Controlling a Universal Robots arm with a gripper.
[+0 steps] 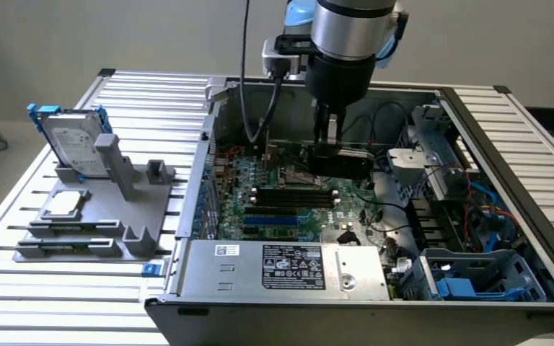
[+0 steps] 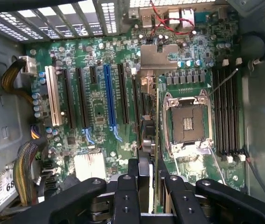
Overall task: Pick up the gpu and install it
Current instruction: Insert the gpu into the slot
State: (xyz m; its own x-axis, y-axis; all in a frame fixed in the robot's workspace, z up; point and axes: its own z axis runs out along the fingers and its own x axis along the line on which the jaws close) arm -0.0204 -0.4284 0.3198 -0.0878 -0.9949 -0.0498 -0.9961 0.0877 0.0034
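The arm's upper part is cut off by the exterior view's top edge; the tool (image 1: 327, 138) reaches down from it into the open computer case (image 1: 469, 115), and its thin fingers are closed on the gpu (image 1: 343, 161), gripping the card's upper edge; the card's lower edge is lost against dark parts behind it, so whether it touches a slot cannot be told. In the wrist view the tool (image 2: 147, 163) clamps the gpu (image 2: 147, 133) seen edge-on, a thin strip ending in a silver bracket at the case's rear wall; the black fingers (image 2: 133, 177) cover the motherboard (image 2: 95, 116) beneath them.

The card hangs upright over the motherboard, between the row of long expansion slots, one of them a blue slot (image 2: 107, 93), and the empty processor socket (image 2: 187, 122) with its metal frame; memory slots (image 2: 228, 112) lie beyond the socket; a black cable (image 1: 246, 79) hangs just beside the arm. A power supply (image 1: 287, 267) with a printed label fills the case's near corner.

On the exterior view's left, right beside the case, a grey moulded holder (image 1: 128, 216) stands on the ribbed aluminium desk (image 1: 27, 288); a silver hard drive (image 1: 70, 140) with blue rails stands upright in it, and a small square processor chip (image 1: 66, 204) lies flat in a recess; the gpu's cover is glossy black and rounded.
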